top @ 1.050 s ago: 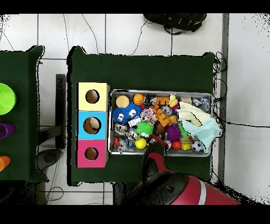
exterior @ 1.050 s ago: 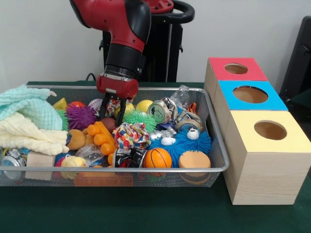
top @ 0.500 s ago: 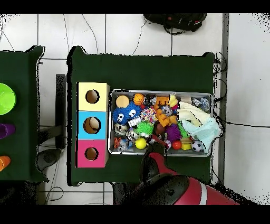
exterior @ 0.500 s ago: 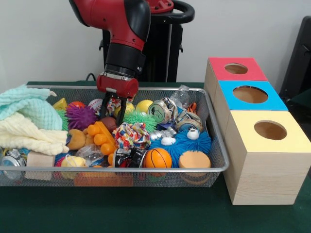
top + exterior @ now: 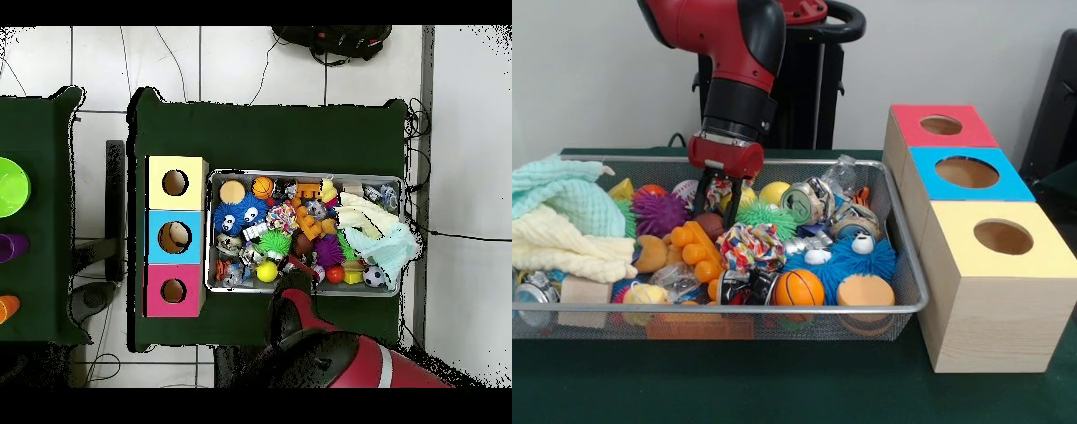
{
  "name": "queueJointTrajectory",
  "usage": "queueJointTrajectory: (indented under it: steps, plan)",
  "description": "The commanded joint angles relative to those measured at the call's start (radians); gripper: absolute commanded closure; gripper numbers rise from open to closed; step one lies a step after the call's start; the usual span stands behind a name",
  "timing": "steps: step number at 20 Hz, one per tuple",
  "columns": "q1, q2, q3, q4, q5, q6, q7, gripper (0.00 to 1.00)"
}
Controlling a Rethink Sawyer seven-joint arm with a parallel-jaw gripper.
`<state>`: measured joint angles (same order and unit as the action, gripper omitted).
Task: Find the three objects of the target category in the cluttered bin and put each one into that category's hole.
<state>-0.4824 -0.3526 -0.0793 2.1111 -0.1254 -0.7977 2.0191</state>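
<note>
I see a dark green table [image 5: 777, 397] carrying a wire mesh bin [image 5: 905, 265] and, just beside it, a row of three wooden boxes, each with a round hole on top: red box [image 5: 942, 125], blue box [image 5: 968, 172], yellow box [image 5: 1000, 237]. Behind is a plain pale wall [image 5: 591, 79]. In the overhead view the floor [image 5: 250, 60] is white tile, with cables trailing across it, and a second green table [image 5: 30, 130] stands well apart at the side.

The bin is crowded: pale cloths [image 5: 560, 221] heaped at one end, a purple spiky ball [image 5: 658, 212], a green spiky ball [image 5: 764, 215], a blue furry toy [image 5: 852, 258], a basketball [image 5: 799, 287], a crushed can [image 5: 803, 201]. I cannot tell which category is the target; nothing lies in any hole that I can see.

The gripper [image 5: 717, 210] hangs inside the bin, between the purple and green spiky balls. Its black fingers stand apart, with something patterned showing between them; I cannot tell whether they touch it.

Against the frames of a second ago, the arm [image 5: 737, 71] sits in the same place in the overhead view; the front view looks unchanged. The clutter has not shifted.
</note>
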Motion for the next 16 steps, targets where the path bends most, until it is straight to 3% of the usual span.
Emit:
queueJointTrajectory:
  steps: [1, 4, 5, 16]
  plan:
    - [-0.028, 0.119, 0.093, -0.042, -0.012, 0.258, 0.137, 0.0]
    - [-0.031, 0.123, 0.094, -0.046, -0.023, 0.239, 0.142, 0.0]
    - [-0.034, 0.125, 0.095, -0.048, -0.031, 0.23, 0.147, 1.0]
    - [-0.069, 0.088, 0.121, -0.051, -0.031, 0.292, 0.148, 1.0]
